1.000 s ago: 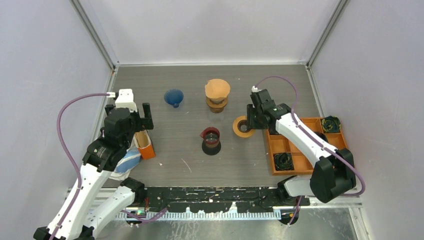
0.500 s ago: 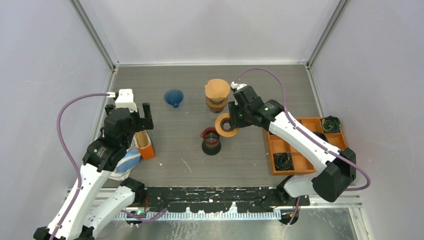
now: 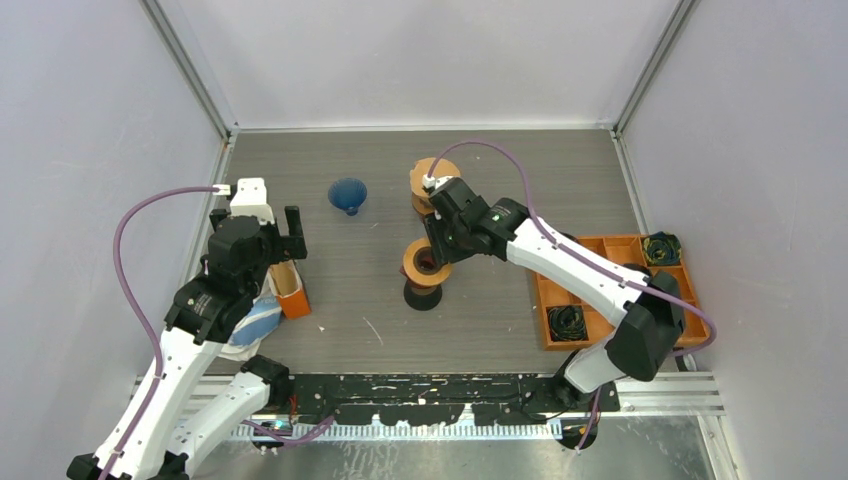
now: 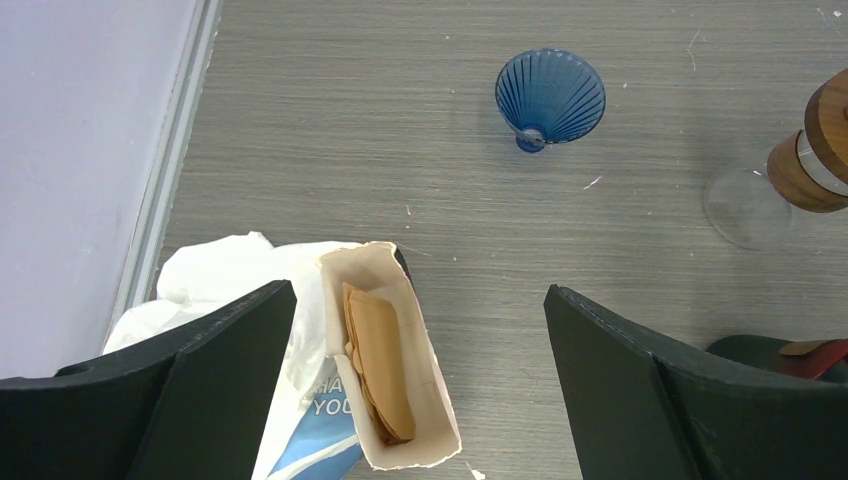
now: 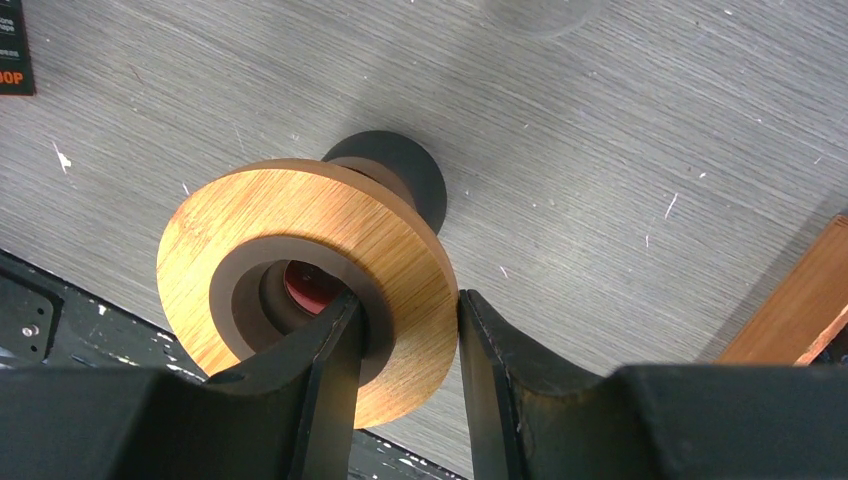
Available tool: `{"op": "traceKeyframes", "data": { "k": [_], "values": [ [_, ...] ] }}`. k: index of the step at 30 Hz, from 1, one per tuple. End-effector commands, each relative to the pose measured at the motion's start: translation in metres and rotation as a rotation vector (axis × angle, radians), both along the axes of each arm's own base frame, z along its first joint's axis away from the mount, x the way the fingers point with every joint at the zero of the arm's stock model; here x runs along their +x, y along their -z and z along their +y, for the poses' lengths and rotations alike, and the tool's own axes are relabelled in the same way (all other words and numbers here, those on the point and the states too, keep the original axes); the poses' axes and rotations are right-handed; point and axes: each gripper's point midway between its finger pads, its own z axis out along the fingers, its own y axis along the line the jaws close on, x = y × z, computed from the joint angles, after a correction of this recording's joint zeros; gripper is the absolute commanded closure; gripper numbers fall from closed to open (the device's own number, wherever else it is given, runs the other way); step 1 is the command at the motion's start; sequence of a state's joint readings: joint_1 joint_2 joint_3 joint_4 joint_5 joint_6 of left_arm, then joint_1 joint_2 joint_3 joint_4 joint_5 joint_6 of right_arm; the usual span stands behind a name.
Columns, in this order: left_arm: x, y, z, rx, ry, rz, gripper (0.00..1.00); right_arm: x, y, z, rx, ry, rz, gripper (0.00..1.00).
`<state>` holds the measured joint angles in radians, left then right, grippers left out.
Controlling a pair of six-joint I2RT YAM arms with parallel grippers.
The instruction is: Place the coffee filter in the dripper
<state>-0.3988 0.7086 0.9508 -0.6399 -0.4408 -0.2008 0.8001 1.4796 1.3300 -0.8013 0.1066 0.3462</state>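
Brown paper coffee filters stand in an open orange carton at the table's left. My left gripper hangs over the carton, open and empty. The blue ribbed dripper sits on the table farther back. My right gripper is shut on a wooden ring, one finger through its hole and one outside. It holds the ring just over a red cup on a black base.
A glass carafe with a wooden collar and a brown filter on top stands behind the red cup. An orange compartment tray lies at the right. A white and blue bag lies by the carton.
My right arm has carried the wooden ring leftward from beside the orange tray to over the red cup. The left arm has not moved.
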Motion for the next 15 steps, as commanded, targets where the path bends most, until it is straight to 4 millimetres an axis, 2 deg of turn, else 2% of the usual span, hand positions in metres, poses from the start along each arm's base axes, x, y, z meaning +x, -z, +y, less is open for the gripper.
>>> {"op": "traceKeyframes", "data": {
  "k": [1, 6, 15],
  "values": [
    [0.004, -0.014, 0.0, -0.02, -0.004, -0.06, 0.01, 0.01, -0.023, 0.015, 0.041, -0.007, -0.058, 0.73],
    [0.004, -0.014, 0.0, -0.019, -0.002, -0.059, 0.01, 0.013, -0.017, 0.02, 0.019, -0.016, -0.055, 0.73],
    [0.004, -0.014, -0.001, -0.02, 0.0, -0.058, 0.01, 0.013, 0.005, 0.023, -0.027, -0.028, -0.017, 0.7]
  ]
}}
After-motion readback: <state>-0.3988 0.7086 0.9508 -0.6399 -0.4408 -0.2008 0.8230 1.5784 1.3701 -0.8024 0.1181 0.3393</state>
